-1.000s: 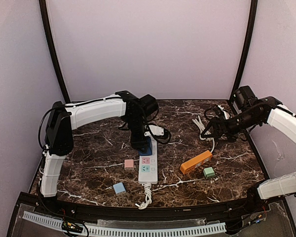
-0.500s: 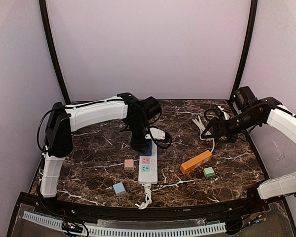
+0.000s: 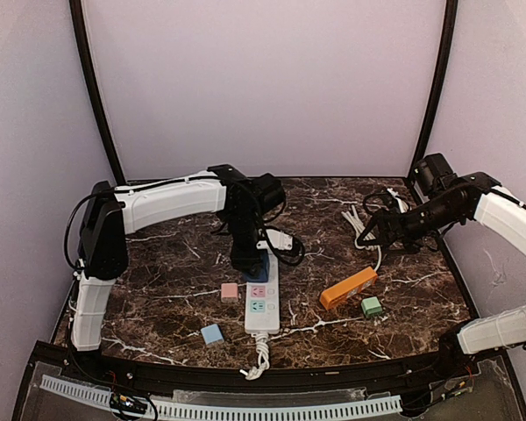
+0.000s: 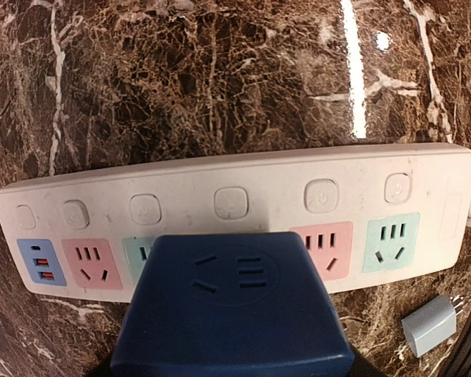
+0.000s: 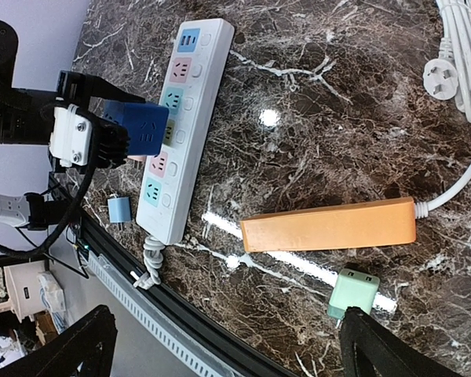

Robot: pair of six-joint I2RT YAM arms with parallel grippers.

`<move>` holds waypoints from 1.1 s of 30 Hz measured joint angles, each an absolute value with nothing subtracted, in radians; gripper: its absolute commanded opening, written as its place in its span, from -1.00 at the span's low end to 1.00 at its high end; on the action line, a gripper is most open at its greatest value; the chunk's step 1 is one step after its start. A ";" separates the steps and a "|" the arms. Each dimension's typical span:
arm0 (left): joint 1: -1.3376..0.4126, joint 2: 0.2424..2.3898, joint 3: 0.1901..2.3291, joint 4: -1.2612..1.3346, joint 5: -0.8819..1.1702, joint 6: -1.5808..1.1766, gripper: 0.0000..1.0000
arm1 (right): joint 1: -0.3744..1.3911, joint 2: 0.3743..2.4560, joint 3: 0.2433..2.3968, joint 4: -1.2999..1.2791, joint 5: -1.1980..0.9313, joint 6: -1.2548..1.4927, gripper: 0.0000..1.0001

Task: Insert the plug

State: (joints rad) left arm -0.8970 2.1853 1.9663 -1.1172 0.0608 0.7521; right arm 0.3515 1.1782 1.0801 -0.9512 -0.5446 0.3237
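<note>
Power strip (image 3: 261, 303) runs back from the tabletop's near edge, sockets up. Left gripper (image 3: 248, 257) pinches the blue plug (image 4: 231, 306) over its middle sockets, seemingly aligning prongs. Toward the far right corner, right gripper (image 3: 374, 235) hangs spread wide, out of the way.

Two power strips (image 3: 262, 296) (image 3: 348, 288) (three small adapters (image 3: 230, 292) (image 3: 212, 334) (image 3: 372, 306))

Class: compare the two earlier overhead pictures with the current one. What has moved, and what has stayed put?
The left gripper, keeping its hold on the dark blue plug, shifted slightly toward the near edge, and the long white power strip slid a little the same way. Nothing was grabbed or released. The open right gripper, orange rectangular power strip, pink cube, light blue cube and green cube stayed put.
</note>
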 measured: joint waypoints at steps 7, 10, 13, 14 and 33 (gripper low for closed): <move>-0.903 2.175 1.952 -1.156 0.119 0.746 -0.99 | 0.352 1.180 1.081 -0.950 -0.538 0.341 0.97; -0.903 2.168 1.938 -1.151 0.123 0.746 -0.98 | 0.352 1.182 1.081 -0.950 -0.537 0.347 0.97; -0.903 2.165 1.934 -1.151 0.124 0.745 -0.98 | 0.352 1.182 1.082 -0.950 -0.533 0.353 0.97; -0.903 2.165 1.935 -1.151 0.125 0.745 -0.98 | 0.352 1.183 1.082 -0.949 -0.533 0.355 0.97; -0.828 2.167 1.965 -1.188 0.276 0.767 -0.98 | 0.352 1.184 1.111 -0.973 -0.522 0.365 0.97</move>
